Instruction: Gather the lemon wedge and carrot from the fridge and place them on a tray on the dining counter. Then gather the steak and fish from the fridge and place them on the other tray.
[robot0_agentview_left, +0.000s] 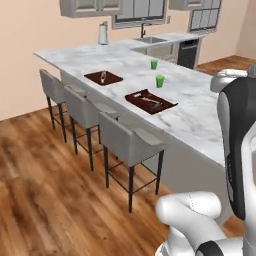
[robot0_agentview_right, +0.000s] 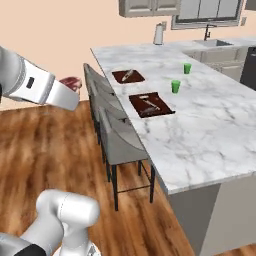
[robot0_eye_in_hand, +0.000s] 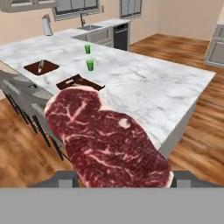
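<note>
Steak (robot0_eye_in_hand: 107, 140) upright between the fingers (robot0_eye_in_hand: 64, 178), clamped from both sides, above the floor beside dining counter (robot0_eye_in_hand: 144, 83).

Trays: you have two trays (robot0_agentview_left: 151, 101) (robot0_agentview_left: 103, 77) on the desk (robot0_agentview_left: 200, 115), along its stool-side edge.
Cups: two cups (robot0_agentview_left: 159, 81) (robot0_agentview_left: 154, 64) lie behind the trays.
Stools: three stools (robot0_agentview_left: 131, 142) stand before that edge.
Steak: the steak (robot0_eye_in_hand: 105, 140) sits in the gripper (robot0_eye_in_hand: 118, 177), off the desk's corner.

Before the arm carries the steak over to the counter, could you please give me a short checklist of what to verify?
1. Steak in the gripper: ok, held between the fingers.
2. Near tray reachable: not ok, the hand is off the dining counter, over the floor.
3. Near tray free: not ok, thin utensils lie in it.
4. Far tray free: not ok, holds something small.
5. Stools below the path: cannot tell clearance.
6. Green cups clear of trays: ok.
</note>
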